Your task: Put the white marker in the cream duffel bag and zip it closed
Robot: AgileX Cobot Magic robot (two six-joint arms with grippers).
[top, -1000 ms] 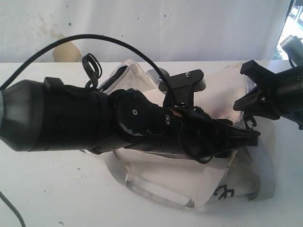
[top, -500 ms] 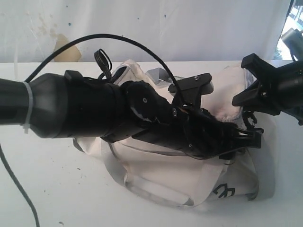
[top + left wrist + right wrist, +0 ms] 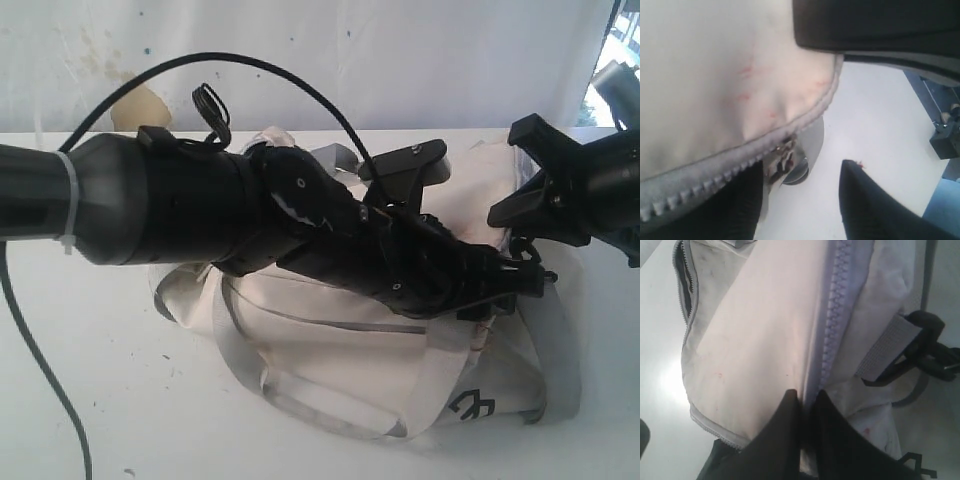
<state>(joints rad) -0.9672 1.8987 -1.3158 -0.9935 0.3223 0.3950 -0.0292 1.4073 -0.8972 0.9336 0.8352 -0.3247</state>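
Now the spread left gripper (image 3: 802, 167) is shifting toward the counter's far edge, nearing the zipper pull (image 3: 787, 162); the right gripper (image 3: 805, 397) is pinching the cream duffel bag (image 3: 350, 350); white marker unseen, presumably inside.

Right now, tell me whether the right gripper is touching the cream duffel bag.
Touching. The right wrist view shows the right gripper shut on a fold of the cream duffel bag beside its zipper.

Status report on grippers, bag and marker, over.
Left gripper open at zipper pull. Right gripper shut on bag. Marker not in view. No obstruction seen.
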